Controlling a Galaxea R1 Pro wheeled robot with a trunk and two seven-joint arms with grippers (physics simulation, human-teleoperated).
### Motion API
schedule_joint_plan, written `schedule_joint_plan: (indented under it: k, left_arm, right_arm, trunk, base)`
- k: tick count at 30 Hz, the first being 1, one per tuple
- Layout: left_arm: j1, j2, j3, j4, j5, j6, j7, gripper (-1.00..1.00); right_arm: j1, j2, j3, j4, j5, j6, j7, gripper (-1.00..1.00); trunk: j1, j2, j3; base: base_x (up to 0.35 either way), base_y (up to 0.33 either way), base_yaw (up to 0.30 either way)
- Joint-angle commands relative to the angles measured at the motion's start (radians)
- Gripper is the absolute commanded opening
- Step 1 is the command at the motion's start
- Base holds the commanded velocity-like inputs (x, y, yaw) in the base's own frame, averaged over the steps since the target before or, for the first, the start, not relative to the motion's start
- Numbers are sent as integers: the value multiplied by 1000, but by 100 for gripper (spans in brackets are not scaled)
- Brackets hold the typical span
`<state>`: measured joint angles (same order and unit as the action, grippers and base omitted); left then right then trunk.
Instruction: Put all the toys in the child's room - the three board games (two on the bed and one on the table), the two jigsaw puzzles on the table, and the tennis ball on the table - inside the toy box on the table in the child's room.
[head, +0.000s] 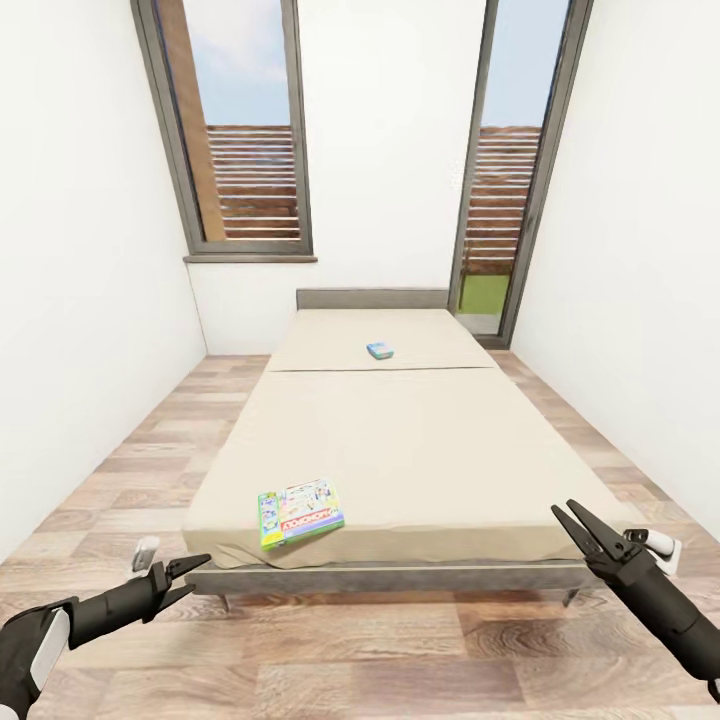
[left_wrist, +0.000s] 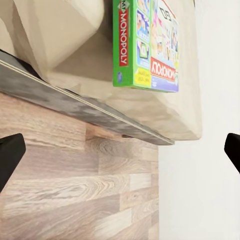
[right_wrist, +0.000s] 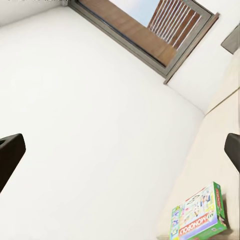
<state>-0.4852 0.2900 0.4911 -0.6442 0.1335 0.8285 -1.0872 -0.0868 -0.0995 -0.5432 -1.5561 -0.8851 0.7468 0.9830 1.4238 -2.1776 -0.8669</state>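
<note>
You had both end effectors, left (head: 190, 575) and right (head: 570, 520), released; the near board game (head: 300, 513) at eleven o'clock looked light, stiff — pinch its overhanging edge.

Bright, even daylight fills the room from the two windows (head: 240, 130); the bed (head: 420, 440) throws only faint shadows. Renders sharp, walls glare-white, edges splayed by wide-angle stretch.

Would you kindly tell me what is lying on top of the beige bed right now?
On the beige-mattressed bed lie two board games: a green-edged Monopoly box near the foot's left corner and a small blue box towards the headboard. Anything beneath the bed is hidden.
</note>
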Motion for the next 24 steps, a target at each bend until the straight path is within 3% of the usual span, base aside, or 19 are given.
schedule_joint_plan:
  k: [1,14,24]
  left_arm:
    - [0,0,1,0,1,6,-2,100]
    - [0,0,1,0,2,6,-4,100]
    - [-1,0,1,0,2,7,-12,100]
  right_arm:
    - [-1,0,0,1,-4,5,1,100]
    - [-1,1,3,1,-2,4,0,100]
    - [-1,3,4,0,0,2,1,100]
  trunk:
    - [0,0,-1]
    - [0,0,-1]
    - [0,0,-1]
  base:
    - [0,-241,0]
    - [0,-158,0]
    - [6,-44,0]
